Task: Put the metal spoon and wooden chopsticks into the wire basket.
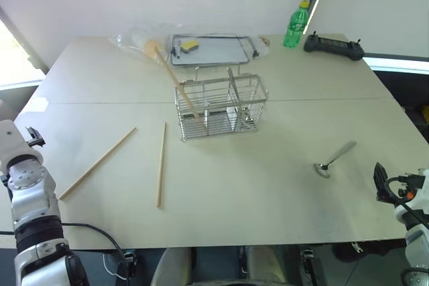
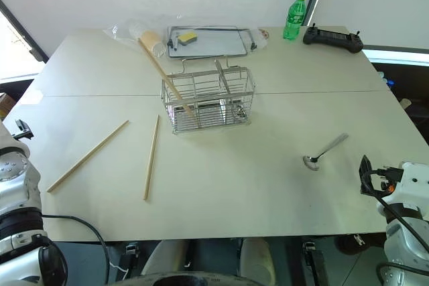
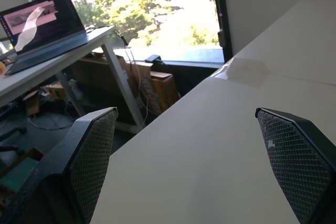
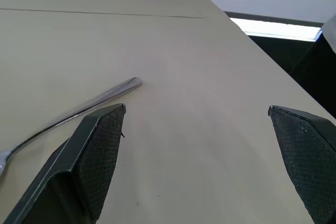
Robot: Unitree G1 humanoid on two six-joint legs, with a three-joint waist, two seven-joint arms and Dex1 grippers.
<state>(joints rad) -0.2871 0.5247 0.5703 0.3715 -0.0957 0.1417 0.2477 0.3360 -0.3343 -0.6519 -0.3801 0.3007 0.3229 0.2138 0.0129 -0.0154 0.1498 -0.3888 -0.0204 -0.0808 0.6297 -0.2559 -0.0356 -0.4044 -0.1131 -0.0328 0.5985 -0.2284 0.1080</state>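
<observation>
both hands (image 3: pixel 194 166) (image 4: pixel 199 161) released; green bottle's (image 1: pixel 295 25) label is unreadable.

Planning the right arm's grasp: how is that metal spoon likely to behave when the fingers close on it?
The metal spoon lies flat on the smooth table, its thin handle low against the surface, so getting under it looks awkward. Its polished metal probably slips and may skate away if nudged. It looks stiff and light; the curved bowl could let it rock or pivot.

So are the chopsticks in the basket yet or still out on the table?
Out. Both wooden chopsticks lie flat on the table, apart from the wire basket.
</observation>
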